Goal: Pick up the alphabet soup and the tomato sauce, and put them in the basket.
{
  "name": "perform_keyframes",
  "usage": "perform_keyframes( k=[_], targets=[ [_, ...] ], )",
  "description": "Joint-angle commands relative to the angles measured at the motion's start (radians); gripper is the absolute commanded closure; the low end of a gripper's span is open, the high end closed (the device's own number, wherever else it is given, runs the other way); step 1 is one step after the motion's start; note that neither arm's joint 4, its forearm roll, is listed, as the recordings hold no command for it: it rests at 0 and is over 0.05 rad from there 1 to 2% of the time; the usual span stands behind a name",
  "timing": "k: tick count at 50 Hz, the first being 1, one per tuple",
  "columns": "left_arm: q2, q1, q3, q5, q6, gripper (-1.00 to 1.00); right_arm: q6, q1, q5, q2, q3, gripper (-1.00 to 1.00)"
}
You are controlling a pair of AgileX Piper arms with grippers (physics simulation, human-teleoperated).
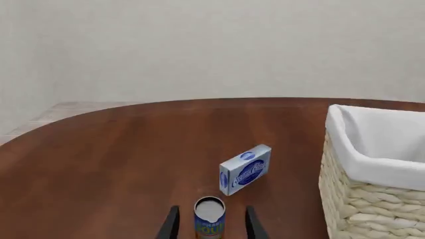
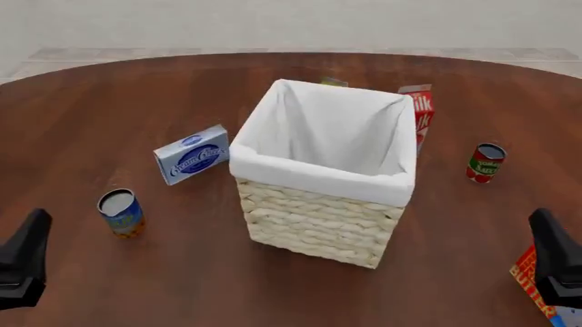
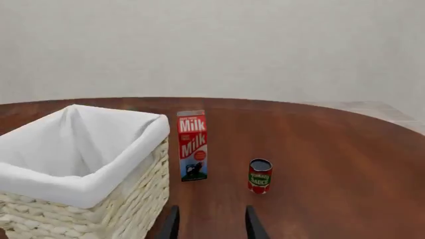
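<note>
Wicker basket [image 2: 314, 225], square and cloth-lined, hides most of the milk carton [image 2: 421, 112] behind it. Left gripper [image 1: 209, 226] stands apart short of the silver-topped soup can [image 2: 121, 212], not touching. Right gripper [image 3: 209, 224] is likewise spread, the dark-topped sauce can [image 2: 486, 162] well ahead on smooth brown table [image 2: 109, 109]. A blue box [image 2: 192, 154] lies tilted nearby.
</note>
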Motion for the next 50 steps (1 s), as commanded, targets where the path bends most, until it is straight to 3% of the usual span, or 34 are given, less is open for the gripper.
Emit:
perform_keyframes(
  k=[1,15,23,25,27,38,50],
  targets=[
    [0.003,0.0,-0.002,0.001,0.0,-1.0,0.001,0.0,-0.006,0.016,-0.002,-1.0],
    [0.0,0.0,-0.002,0.006,-0.001,-1.0,0.007,0.009,0.009,0.027,-0.014,-1.0],
    [-0.001,0.016,-0.003,0.003,0.0,-1.0,-0.015,0.012,-0.065,0.138,-0.039,-1.0],
    [-0.001,0.016,-0.003,0.003,-0.002,-1.0,0.009,0.007,-0.083,0.172,-0.045,-1.0],
    [0.002,0.014,-0.002,0.002,-0.002,-1.0,-0.001,0.016,-0.091,0.188,-0.054,-1.0],
    [0.007,0.013,-0.002,-0.001,-0.006,-1.0,-0.004,0.029,-0.022,0.202,-0.139,-1.0],
    [0.004,0.015,-0.001,0.004,-0.008,-1.0,-0.001,0.028,0.083,0.266,-0.314,-1.0]
  ],
)
